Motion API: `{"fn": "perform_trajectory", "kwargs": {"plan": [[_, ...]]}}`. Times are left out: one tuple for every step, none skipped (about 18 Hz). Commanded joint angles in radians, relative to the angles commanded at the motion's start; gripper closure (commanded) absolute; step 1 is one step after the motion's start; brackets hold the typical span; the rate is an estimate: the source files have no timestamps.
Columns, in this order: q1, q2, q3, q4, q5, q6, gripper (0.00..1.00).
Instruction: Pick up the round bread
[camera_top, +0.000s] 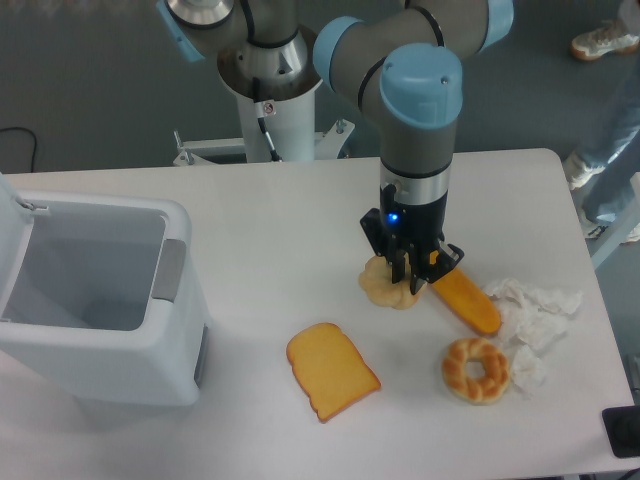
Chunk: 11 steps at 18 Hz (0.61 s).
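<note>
The round bread (385, 287) is showing pale beige-yellow. The gripper (409, 275) is showing black, under an arm (415, 130) showing grey with light blue caps. The toast slice (331, 371) is showing orange with a darker crust. The ring pastry (476, 369) is showing golden-brown with a braided pattern. The long bread (466, 302) is showing orange. The crumpled paper (535, 303), the table (280, 230) and the bin (100, 290) are showing white.

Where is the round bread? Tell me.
The round bread is right of centre above the table, held in the gripper, beside the orange loaf and above-right of the toast.
</note>
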<state>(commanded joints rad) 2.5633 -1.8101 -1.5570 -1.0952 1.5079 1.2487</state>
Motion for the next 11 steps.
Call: {"fn": "perform_trajectory", "kwargs": {"plan": [[0.005,0.003,0.0,-0.003,0.0,0.003,0.67],[0.012,0.009,0.0,-0.014,0.0,0.015,0.67],[0.018,0.012,0.0,-0.027,0.0,0.032,0.67],[0.02,0.014,0.0,-0.037,0.0,0.052,0.67],[0.02,0.015,0.0,-0.041,0.0,0.064,0.67],[0.021,0.017,0.0,-0.043,0.002,0.072,0.67],[0.021,0.018,0.0,-0.044,0.0,0.078,0.67],[0.021,0.018,0.0,-0.046,0.002,0.078,0.67],[0.021,0.018,0.0,-0.046,0.002,0.08,0.67],[0.023,0.018,0.0,-0.046,0.002,0.08,0.67],[0.023,0.018,0.0,-0.046,0.0,0.078,0.67]]}}
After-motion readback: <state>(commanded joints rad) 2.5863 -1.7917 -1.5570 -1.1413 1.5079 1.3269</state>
